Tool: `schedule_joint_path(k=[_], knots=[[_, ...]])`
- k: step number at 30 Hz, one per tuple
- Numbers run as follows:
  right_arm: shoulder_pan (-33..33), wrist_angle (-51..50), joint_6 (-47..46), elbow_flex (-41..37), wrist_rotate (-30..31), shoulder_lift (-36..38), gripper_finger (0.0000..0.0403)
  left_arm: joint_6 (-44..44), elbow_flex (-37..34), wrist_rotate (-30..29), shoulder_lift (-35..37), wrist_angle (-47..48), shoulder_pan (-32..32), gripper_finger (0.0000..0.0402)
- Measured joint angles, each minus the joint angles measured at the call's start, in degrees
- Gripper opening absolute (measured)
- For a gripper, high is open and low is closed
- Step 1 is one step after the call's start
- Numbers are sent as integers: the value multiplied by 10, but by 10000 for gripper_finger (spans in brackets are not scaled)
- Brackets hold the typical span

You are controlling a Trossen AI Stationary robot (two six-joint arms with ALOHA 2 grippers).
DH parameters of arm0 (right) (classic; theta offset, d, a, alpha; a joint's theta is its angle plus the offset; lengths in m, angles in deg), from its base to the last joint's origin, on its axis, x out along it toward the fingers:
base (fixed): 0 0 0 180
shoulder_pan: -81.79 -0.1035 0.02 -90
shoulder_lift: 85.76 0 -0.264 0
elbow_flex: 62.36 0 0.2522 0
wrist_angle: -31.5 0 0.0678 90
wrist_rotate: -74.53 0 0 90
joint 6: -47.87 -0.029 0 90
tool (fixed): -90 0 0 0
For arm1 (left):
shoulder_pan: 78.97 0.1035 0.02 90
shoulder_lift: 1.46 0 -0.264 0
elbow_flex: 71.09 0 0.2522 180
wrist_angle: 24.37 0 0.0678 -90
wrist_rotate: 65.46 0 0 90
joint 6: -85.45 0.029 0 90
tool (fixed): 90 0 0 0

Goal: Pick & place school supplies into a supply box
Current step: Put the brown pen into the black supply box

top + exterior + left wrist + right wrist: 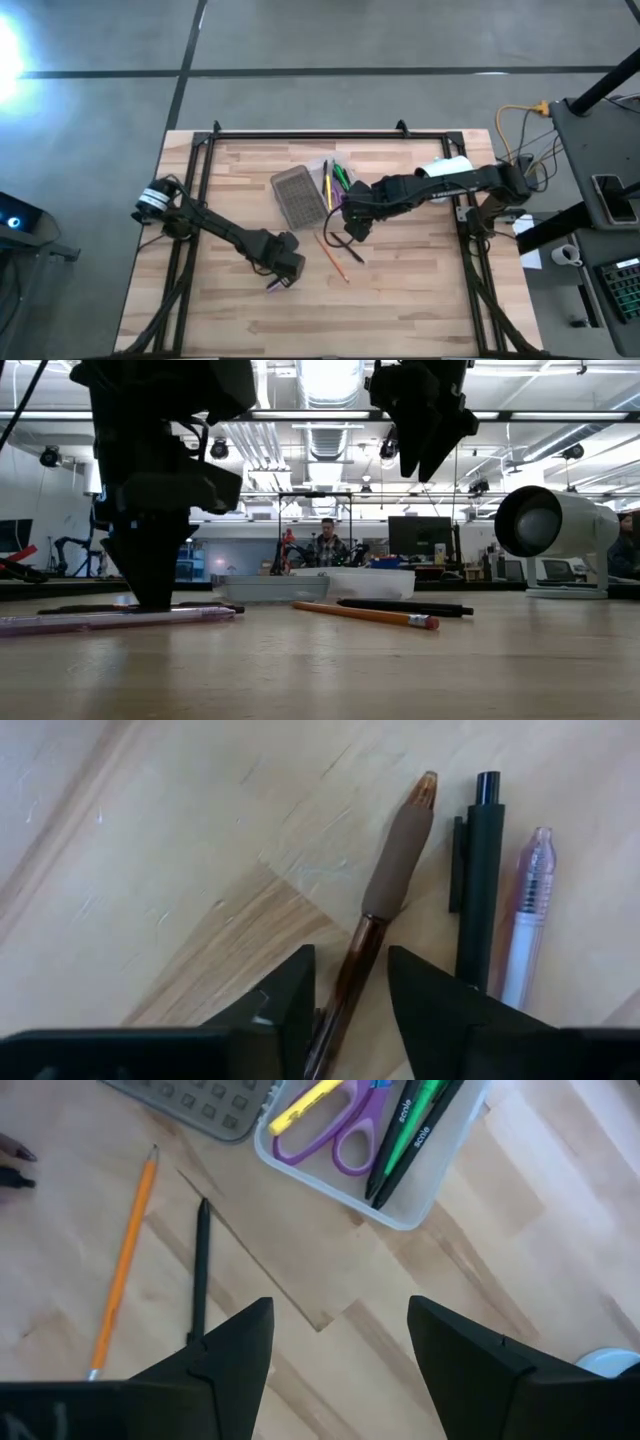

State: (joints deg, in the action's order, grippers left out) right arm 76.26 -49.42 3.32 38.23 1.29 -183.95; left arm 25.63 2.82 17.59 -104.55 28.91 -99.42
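My left gripper [350, 955] points down at the table's near left part [283, 268]. Its fingers are open, and a brown pen [395, 860] lying flat on the wood runs between them. I see a gap on each side of the pen. Beside it lie a black pen [478, 880] and a clear pink pen [528, 910]. My right gripper [340, 1320] hangs open and holds nothing, above the table's middle [352, 222]. The supply box's clear half [440, 1190] holds purple scissors [335, 1130], a yellow pen and green pens. Its grey ribbed half [298, 196] lies open beside it.
An orange pencil [125, 1260] and a black pen [200, 1270] lie flat on the wood between the box and the table's near edge. A white cylindrical object [550, 525] stands at the far right. A dark metal frame [300, 135] borders the table.
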Motion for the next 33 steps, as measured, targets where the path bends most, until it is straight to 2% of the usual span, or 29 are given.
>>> schedule_joint_path(k=[6,10,13,18,20,25,30,33], knots=[[-25,-7,-46,0,36,26,224,32,-1,9,2,2,6,16],[-58,-27,-99,0,89,54,224,48,4,18,5,8,17,15],[-98,-54,-160,0,153,78,224,60,16,33,18,20,25,11],[-152,-98,-277,-4,218,101,224,64,44,33,94,-3,42,8],[-164,-100,-307,-10,231,105,224,64,42,30,120,-49,61,8],[-183,-105,-383,-32,248,105,224,43,28,28,165,-247,144,8],[-197,-106,-459,-46,272,106,224,-11,23,20,151,-391,255,8],[-202,-105,-488,-47,283,106,224,-46,24,22,133,-424,309,8]])
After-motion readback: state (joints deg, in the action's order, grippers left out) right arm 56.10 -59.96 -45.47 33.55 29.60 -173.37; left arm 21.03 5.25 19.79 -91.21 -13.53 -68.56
